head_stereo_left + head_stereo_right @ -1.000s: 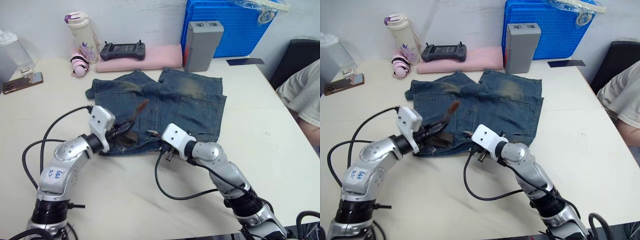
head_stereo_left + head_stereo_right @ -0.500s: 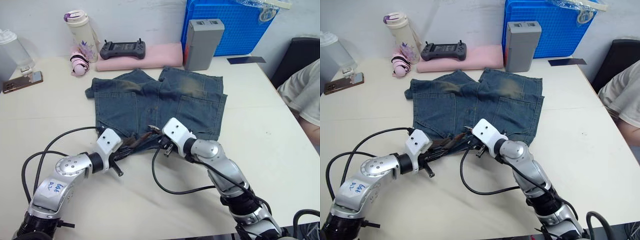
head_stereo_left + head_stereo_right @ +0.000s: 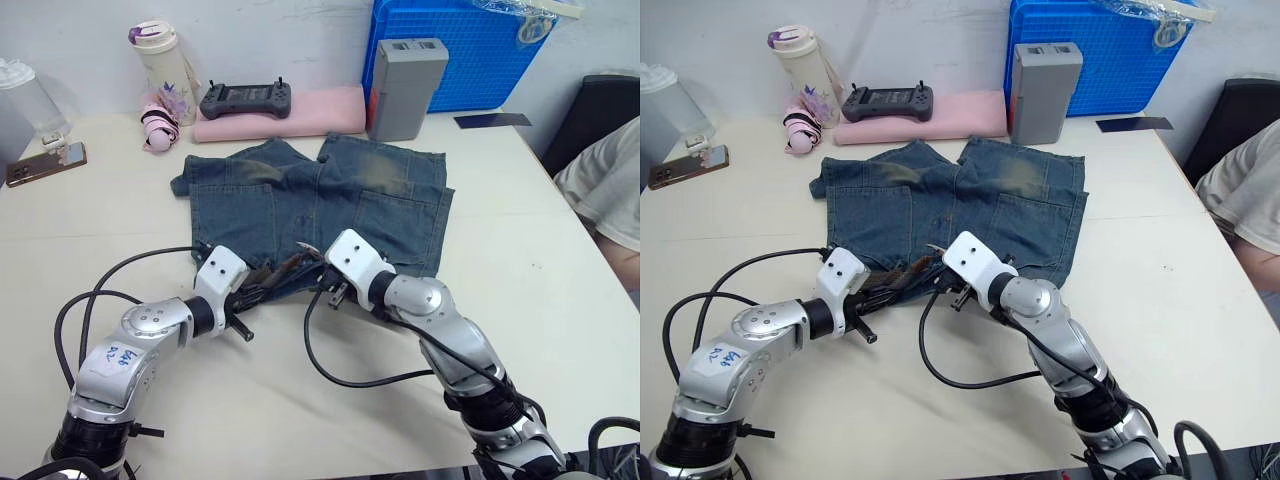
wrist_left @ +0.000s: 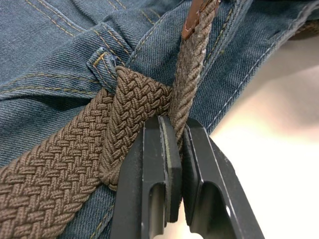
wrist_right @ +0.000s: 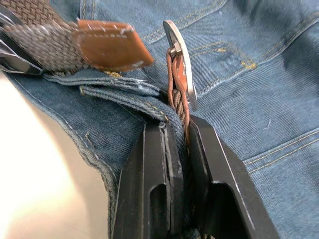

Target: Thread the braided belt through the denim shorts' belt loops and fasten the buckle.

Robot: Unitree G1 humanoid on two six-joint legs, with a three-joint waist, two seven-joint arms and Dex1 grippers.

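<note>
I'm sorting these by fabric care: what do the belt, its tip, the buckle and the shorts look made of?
The belt looks like woven brown cord or fabric, matte, with a clear plaited pattern. Its tip seems smooth tan leather or imitation, stitched along one edge. The buckle appears to be brushed silvery metal. The shorts are blue denim: twill weave, tan topstitching, faded yellowish patches.

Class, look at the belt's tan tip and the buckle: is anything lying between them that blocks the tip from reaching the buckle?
Nothing visible does. The tip and the buckle lie apart over the shorts, with bare denim between them.
</note>
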